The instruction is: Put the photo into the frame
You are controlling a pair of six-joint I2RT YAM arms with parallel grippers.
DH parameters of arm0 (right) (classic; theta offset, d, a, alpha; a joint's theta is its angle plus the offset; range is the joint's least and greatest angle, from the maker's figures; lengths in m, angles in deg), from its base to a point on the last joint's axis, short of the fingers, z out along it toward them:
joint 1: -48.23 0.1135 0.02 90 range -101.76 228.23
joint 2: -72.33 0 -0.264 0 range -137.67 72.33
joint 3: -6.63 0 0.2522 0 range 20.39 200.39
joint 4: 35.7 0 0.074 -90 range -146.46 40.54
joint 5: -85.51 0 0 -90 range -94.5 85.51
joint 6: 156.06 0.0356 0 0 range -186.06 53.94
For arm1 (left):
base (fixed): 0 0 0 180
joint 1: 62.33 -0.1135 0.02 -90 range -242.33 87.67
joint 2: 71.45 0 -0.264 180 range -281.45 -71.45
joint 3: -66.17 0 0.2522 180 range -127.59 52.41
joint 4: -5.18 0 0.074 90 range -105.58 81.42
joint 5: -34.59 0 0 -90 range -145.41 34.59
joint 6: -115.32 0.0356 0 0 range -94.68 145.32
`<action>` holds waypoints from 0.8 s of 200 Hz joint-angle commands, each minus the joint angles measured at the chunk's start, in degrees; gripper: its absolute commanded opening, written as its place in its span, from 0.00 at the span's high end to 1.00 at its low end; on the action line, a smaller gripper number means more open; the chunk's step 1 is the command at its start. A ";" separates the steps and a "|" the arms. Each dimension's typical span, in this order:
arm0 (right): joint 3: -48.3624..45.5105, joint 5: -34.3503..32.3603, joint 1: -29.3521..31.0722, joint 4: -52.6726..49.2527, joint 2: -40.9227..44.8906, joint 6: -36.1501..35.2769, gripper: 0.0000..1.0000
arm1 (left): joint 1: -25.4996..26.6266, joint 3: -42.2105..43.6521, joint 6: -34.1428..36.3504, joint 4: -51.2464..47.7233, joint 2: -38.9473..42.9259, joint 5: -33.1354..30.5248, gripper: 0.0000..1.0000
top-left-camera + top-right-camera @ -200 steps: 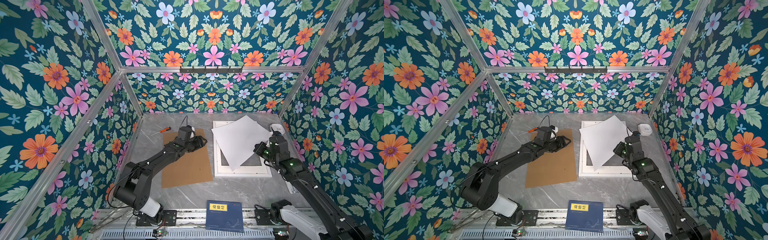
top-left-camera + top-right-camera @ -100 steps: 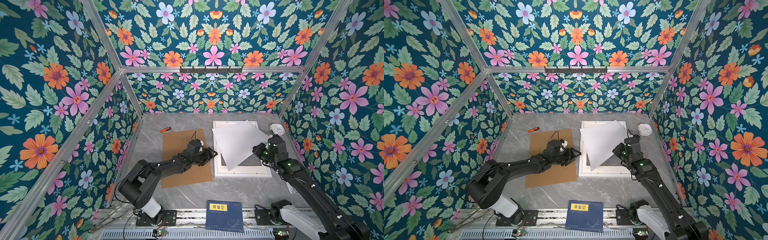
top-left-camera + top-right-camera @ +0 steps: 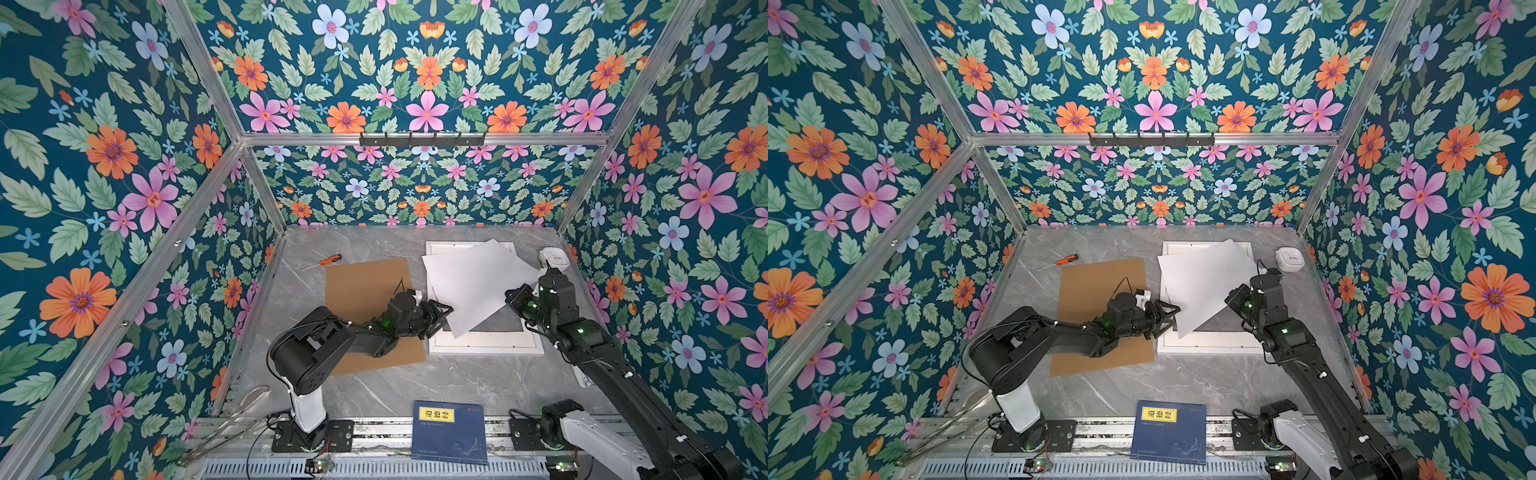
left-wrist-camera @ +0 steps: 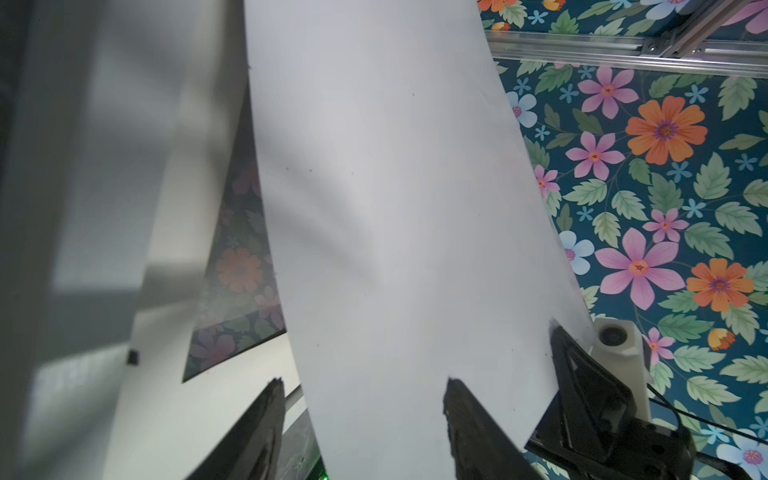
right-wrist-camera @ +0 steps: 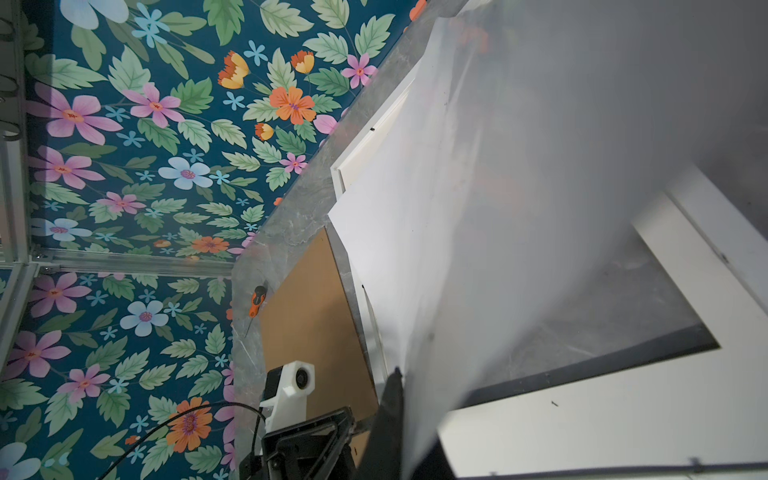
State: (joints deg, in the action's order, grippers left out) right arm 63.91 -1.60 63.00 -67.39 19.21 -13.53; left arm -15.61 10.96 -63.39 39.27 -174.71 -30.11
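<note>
The photo (image 3: 473, 282) (image 3: 1204, 282) shows only its plain white back and hangs tilted over the white frame (image 3: 486, 351) (image 3: 1208, 350), which lies flat on the marble table. My right gripper (image 3: 513, 297) (image 5: 405, 415) is shut on the photo's right edge. My left gripper (image 3: 442, 316) (image 3: 1169, 316) is open at the photo's near left edge. In the left wrist view one of its fingers (image 4: 465, 415) lies over the sheet (image 4: 395, 208) and the other stands just off its edge. The printed side is hidden.
A brown backing board (image 3: 365, 286) lies left of the frame, under my left arm. An orange screwdriver (image 3: 328, 261) sits behind it. A white device (image 3: 555, 257) is at the back right. A dark blue book (image 3: 451, 432) rests on the front rail.
My left arm has swung from the far part of the backing board toward the front and right, up to the photo's near left edge. The right gripper kept its hold; the photo shifted slightly.
</note>
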 commanded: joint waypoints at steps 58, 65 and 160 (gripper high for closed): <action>0.21 0.36 0.00 1.81 1.00 1.34 1.00 | 1.80 -1.78 -5.25 8.13 -4.79 -2.40 0.41; 0.24 0.31 0.00 1.67 1.08 1.34 1.00 | 1.81 -2.06 -5.18 8.13 -4.96 -2.45 0.41; 0.68 -3.38 -0.06 0.45 2.83 0.20 1.00 | 3.67 -2.57 -5.07 5.39 -4.67 -2.70 0.37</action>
State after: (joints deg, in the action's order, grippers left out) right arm 64.02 -3.04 62.93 -66.85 21.72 -12.50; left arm -12.36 8.01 -68.78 44.48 -180.09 -32.37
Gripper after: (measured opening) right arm 0.066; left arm 0.622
